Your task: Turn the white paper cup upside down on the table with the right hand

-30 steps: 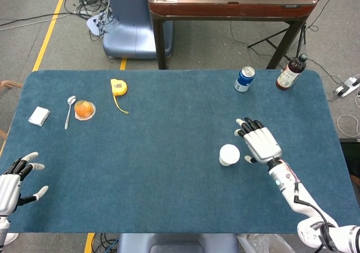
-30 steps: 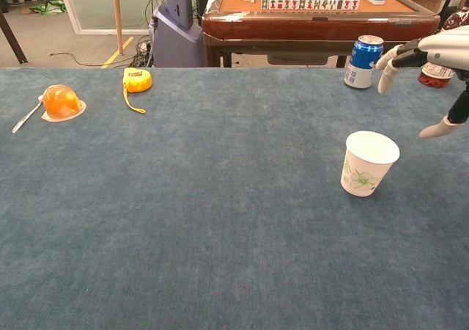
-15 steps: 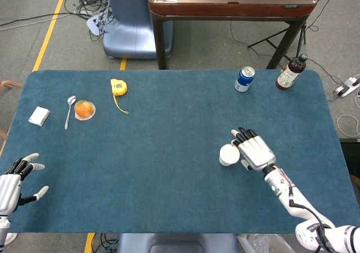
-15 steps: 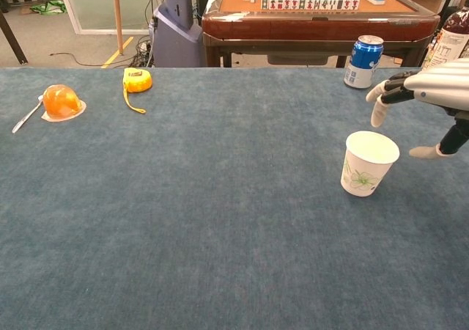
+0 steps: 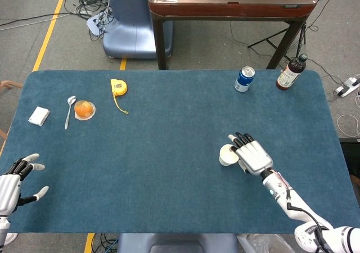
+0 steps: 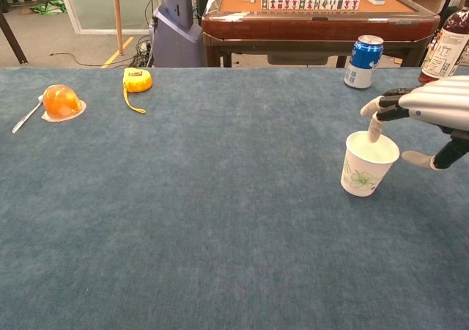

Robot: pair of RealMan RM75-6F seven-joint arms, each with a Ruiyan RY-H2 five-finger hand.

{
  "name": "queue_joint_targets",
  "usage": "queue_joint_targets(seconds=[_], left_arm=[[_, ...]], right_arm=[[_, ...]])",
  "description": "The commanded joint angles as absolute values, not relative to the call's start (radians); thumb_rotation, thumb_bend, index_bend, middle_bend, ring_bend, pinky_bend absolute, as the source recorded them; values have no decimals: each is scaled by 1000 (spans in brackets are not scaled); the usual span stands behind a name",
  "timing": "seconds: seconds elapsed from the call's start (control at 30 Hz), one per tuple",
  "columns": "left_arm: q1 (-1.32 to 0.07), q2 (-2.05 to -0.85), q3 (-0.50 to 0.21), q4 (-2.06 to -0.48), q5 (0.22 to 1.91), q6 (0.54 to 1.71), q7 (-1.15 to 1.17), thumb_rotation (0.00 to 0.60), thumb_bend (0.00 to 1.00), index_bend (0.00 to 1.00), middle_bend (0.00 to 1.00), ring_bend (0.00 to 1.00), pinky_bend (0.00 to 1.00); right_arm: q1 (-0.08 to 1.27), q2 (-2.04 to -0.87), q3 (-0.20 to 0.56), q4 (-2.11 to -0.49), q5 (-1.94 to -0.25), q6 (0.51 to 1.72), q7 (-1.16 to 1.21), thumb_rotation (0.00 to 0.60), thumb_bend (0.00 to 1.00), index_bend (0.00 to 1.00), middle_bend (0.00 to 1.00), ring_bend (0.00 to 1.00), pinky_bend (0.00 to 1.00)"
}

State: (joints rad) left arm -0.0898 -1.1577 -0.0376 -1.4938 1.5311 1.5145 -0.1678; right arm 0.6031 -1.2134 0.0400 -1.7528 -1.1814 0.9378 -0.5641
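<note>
The white paper cup [image 5: 225, 156] [image 6: 363, 171] stands upright, mouth up, on the blue table [image 5: 169, 168], right of the middle. My right hand [image 5: 251, 154] [image 6: 431, 103] hovers palm-down just right of it. One fingertip [image 6: 374, 128] dips over the cup's rim, and the thumb hangs apart on the cup's right side. The fingers are spread and the cup is not gripped. My left hand [image 5: 13, 181] hovers at the table's front left corner with its fingers apart and nothing in it.
A blue can [image 5: 244, 78] [image 6: 363, 61] and a brown bottle [image 5: 290, 73] [image 6: 445, 50] stand at the back right. A yellow tape measure [image 5: 118, 87], an orange jelly cup [image 5: 84, 109], a spoon [image 5: 69, 111] and a white box [image 5: 39, 116] lie at the left.
My right hand has moved left and nearer to the cup, from beside it to over its rim. The cup has not moved, nor has the left hand.
</note>
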Motion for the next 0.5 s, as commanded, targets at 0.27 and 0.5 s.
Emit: queue_joint_targets(seconds=[0.27, 0.5], left_arm=[[-90, -1158, -36, -1498, 1534, 1514, -160, 600, 149, 387, 208, 169, 420], [-90, -1158, -31, -1504, 1541, 1514, -148, 600, 148, 387, 208, 169, 420]], right_arm=[[569, -1187, 0, -1755, -1185, 967, -556, 600, 504, 350, 80, 0, 126], [533, -1160, -27, -1752, -1179, 1000, -549, 600, 505, 351, 48, 0, 112]])
